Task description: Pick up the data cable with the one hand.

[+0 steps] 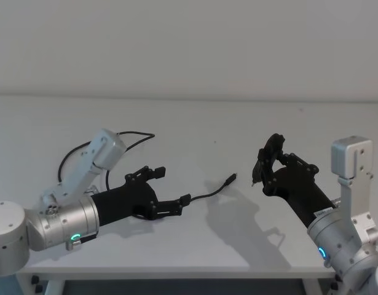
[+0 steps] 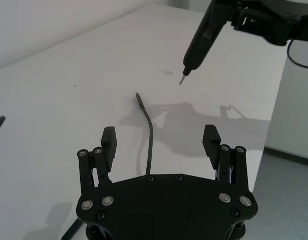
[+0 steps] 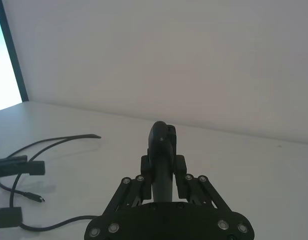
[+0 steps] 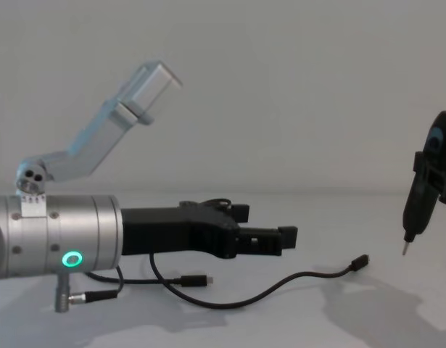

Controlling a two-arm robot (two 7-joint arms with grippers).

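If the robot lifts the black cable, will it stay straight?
Probably not: the data cable lies in loose curves, so it should droop. It looks thin, so likely light, and might slip from the open left gripper.

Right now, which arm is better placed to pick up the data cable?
Left. The left gripper is open above the data cable, which passes between its jaws in the left wrist view. The right gripper is shut on a pen-shaped tool.

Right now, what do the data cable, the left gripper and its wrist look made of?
The data cable: matte black rubber or plastic sheath, probably; it lies in loose curves. The left gripper: open, matte black plastic by the look, with shiny metal screw heads. Its wrist: silver metal, likely, with a soft satin sheen.
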